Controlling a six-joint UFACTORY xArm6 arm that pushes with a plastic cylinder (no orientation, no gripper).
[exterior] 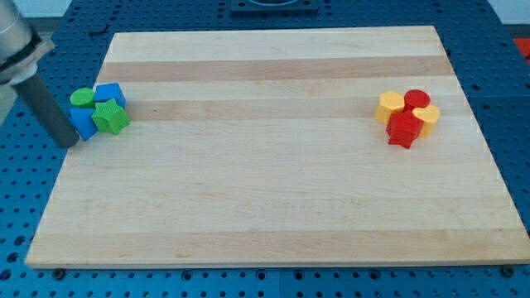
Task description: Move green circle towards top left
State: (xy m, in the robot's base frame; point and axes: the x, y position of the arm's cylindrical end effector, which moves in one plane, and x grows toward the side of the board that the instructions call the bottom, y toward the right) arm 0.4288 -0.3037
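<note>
Item: wooden board (273, 207), pale, on a blue perforated bench (16, 215).

Left cluster, at the board's left edge, blocks packed touching: green circle (81, 98) at the cluster's upper left; blue cube (110, 93) to its right; green star (110, 118) below that; a blue block (83, 124), shape unclear, under the circle.

Right cluster, well apart: yellow hexagon (390, 107), red circle (416, 98), yellow heart (428, 115), red star (404, 129), all bunched.

My tip (68, 142) stood at the view's left of the blue block, just beside or touching it. No pincer was fitted; nothing was gripped. Judgement: the tip sat low and left of the circle, likely placed for an up-right push.
</note>
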